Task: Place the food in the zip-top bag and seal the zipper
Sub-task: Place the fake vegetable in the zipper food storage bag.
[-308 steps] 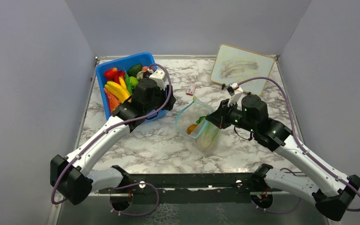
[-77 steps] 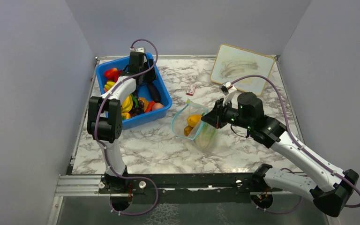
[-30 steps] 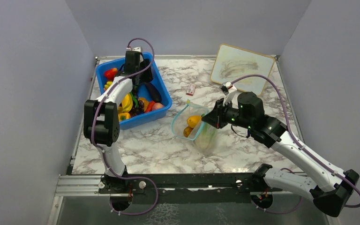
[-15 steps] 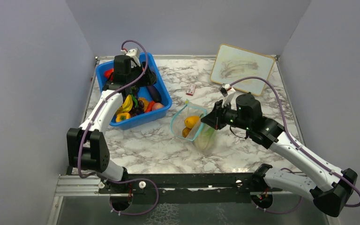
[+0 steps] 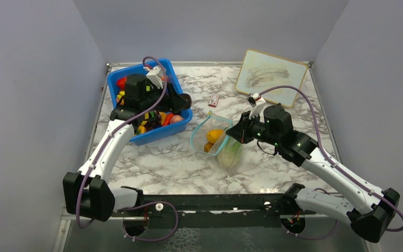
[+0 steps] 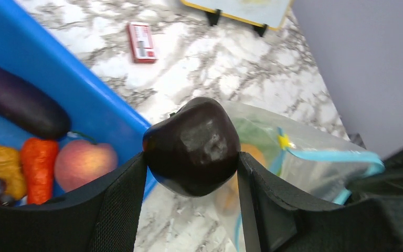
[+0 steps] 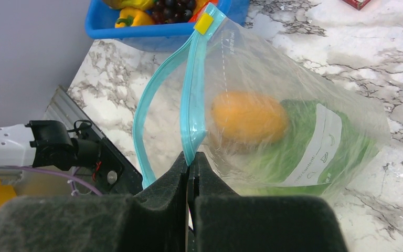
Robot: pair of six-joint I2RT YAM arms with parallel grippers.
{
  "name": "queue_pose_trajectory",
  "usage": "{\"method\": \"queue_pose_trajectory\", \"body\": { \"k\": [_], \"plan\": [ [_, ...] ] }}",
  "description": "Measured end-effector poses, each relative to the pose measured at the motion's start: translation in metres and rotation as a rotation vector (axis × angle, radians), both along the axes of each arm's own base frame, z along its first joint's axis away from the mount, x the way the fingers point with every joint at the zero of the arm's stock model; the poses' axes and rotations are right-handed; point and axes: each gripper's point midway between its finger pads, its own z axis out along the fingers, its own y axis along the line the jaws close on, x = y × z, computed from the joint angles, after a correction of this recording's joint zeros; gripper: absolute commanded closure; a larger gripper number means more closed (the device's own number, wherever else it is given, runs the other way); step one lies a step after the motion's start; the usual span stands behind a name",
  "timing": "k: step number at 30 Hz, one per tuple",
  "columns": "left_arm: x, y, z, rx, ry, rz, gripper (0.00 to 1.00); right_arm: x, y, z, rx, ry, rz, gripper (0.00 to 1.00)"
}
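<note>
The clear zip-top bag [image 5: 218, 140] lies mid-table with its mouth open toward the left. Inside are an orange piece [image 7: 249, 118] and green lettuce [image 7: 304, 152]. My right gripper [image 7: 190, 160] is shut on the light-blue zipper [image 7: 189, 105] at the mouth's near edge and holds it up; in the top view the right gripper [image 5: 234, 134] is at the bag's right side. My left gripper [image 6: 191, 157] is shut on a dark, glossy round fruit [image 6: 191, 146]. In the top view it [image 5: 181, 100] hovers over the blue bin's right rim, left of the bag [image 6: 304, 163].
The blue bin [image 5: 160, 135] at back left holds an eggplant [image 6: 21, 105], a carrot [image 6: 36, 163], a peach [image 6: 84, 165] and several other toys. A red-and-white box [image 5: 213, 100] lies behind the bag. A whiteboard [image 5: 270, 76] leans at back right.
My left arm has swung from the bin's back to its right rim, carrying the dark fruit toward the bag. The right gripper stays put, holding the zipper.
</note>
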Motion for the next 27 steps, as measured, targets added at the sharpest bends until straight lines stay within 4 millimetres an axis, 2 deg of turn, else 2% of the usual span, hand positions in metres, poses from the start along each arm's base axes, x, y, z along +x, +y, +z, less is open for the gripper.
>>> {"method": "queue_pose_trajectory", "body": {
  "k": [4,14,18,23,27],
  "plan": [
    [-0.027,-0.019,0.011,-0.034,-0.029,-0.104,0.56,0.005,-0.003,-0.002,-0.008,0.001,-0.037,0.99],
    [-0.089,-0.071,0.012,-0.092,0.0,-0.38,0.55,0.016,0.003,0.002,-0.008,0.001,-0.055,0.99],
    [-0.103,-0.081,0.006,-0.1,0.013,-0.437,0.55,0.015,0.007,0.006,0.008,-0.006,-0.037,0.99],
    [-0.111,-0.083,-0.021,-0.105,0.079,-0.454,0.56,0.013,0.015,0.017,0.053,-0.031,0.006,0.99],
    [-0.113,-0.088,-0.032,-0.117,0.116,-0.453,0.56,0.008,0.022,0.023,0.079,-0.049,0.06,0.99]
  ]
}}
